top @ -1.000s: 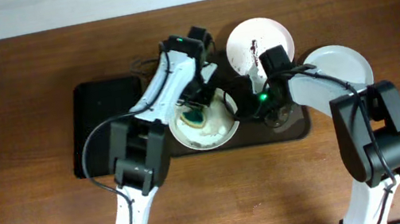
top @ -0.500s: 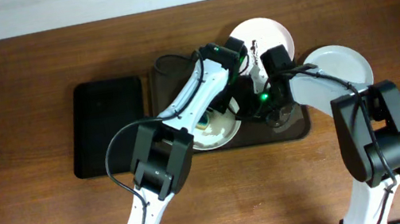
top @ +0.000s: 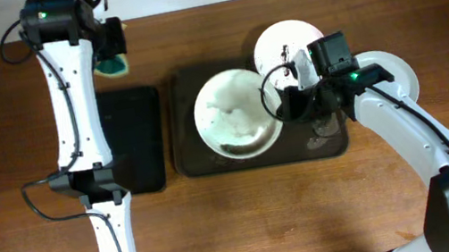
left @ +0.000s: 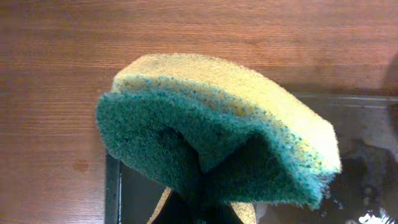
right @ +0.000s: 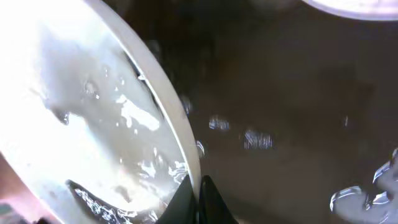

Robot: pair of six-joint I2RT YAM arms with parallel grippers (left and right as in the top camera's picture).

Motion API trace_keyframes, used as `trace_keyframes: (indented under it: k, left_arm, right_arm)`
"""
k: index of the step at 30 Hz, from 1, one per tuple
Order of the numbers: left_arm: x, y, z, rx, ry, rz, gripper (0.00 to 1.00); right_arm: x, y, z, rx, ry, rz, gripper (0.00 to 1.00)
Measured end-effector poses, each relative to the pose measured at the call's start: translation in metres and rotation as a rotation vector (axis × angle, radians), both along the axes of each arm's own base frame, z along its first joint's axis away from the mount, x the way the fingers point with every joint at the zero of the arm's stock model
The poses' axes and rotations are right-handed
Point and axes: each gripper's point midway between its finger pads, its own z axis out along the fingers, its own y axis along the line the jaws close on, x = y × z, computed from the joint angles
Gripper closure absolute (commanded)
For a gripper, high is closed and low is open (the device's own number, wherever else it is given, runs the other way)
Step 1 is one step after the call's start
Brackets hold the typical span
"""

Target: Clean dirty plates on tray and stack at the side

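Left arm (top: 67,88) stretched far back, jaws clamped on a sponge (left: 217,143); right arm (top: 400,121) reaches inward, jaws pinching the rim of the wet plate (top: 236,111).

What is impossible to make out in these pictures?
Left tool: in the left wrist view, the sponge covers nearly all of it.
Right tool: right wrist view, cut off by the bottom edge at the leftmost plate's rim.
Rightmost plate: overhead, the right arm hides part.

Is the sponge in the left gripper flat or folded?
Folded. The sponge bends into an arch, green face creased inward, pinched at the crease by the left gripper.
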Motion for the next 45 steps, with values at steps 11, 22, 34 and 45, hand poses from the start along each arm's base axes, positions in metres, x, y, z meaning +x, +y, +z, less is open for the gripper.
trace_keyframes:
  k: [11,22,34,45]
  left_arm:
    - [0.0,0.002,0.0,0.0,0.001,0.003,1.0]
    - [0.0,0.002,0.0,0.0,0.001,0.003,1.0]
    - [0.0,0.002,0.0,0.0,0.002,0.003,1.0]
    - [0.0,0.002,0.0,0.0,0.002,0.003,1.0]
  right_arm:
    - [-0.073,0.002,-0.024,0.028,0.384,0.035,0.96]
    - [-0.07,-0.053,-0.01,-0.357,0.399,0.036,0.96]
    - [-0.005,-0.05,0.068,-1.056,-0.171,-0.104,0.96]
    - [-0.007,-0.007,0.149,-1.427,-0.662,-0.149,0.96]
